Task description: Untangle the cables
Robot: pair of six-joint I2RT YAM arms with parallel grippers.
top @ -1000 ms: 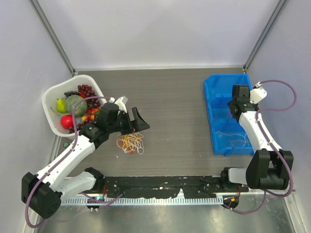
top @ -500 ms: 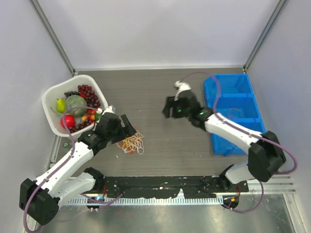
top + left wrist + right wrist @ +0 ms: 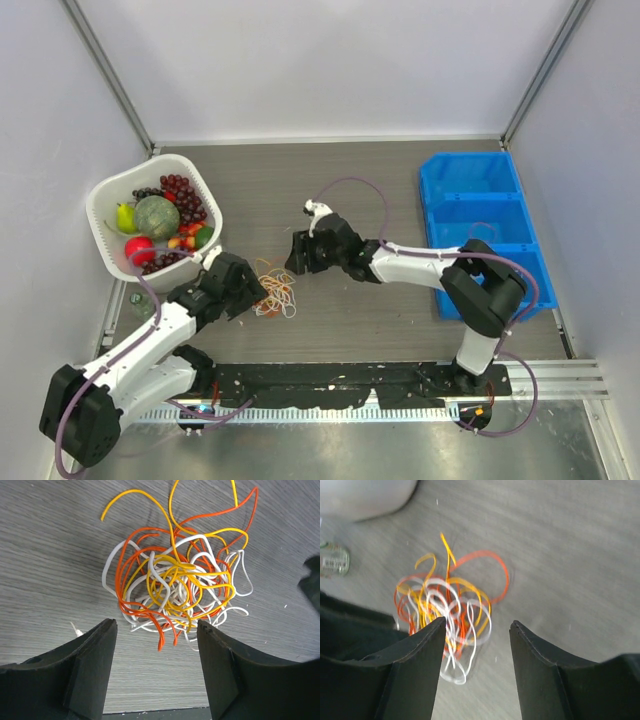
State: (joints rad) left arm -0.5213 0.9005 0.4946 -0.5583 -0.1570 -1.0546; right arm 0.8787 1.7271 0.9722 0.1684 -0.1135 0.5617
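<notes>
The cables (image 3: 274, 292) lie as one tangled heap of orange, yellow and white cords on the grey table, left of centre. My left gripper (image 3: 250, 290) is at the heap's left edge. In the left wrist view the cables (image 3: 175, 580) sit just beyond my open left gripper (image 3: 156, 630), and only their lower loops reach between its fingertips. My right gripper (image 3: 298, 256) hovers just up and right of the heap. In the right wrist view it is open (image 3: 477, 625), and the cables (image 3: 451, 607) reach beside its left finger (image 3: 420, 650), blurred. Neither gripper holds a cord.
A white basket (image 3: 103, 195) of fruit stands at the back left, close behind my left arm. A blue bin (image 3: 470, 178) with compartments is at the right. A black rail (image 3: 330, 380) runs along the near edge. A small labelled object (image 3: 332, 560) lies near the basket.
My right arm has swung from over the blue bin leftward across the table to the heap. My left gripper has dropped down to the heap's left edge, its jaws somewhat narrower.
</notes>
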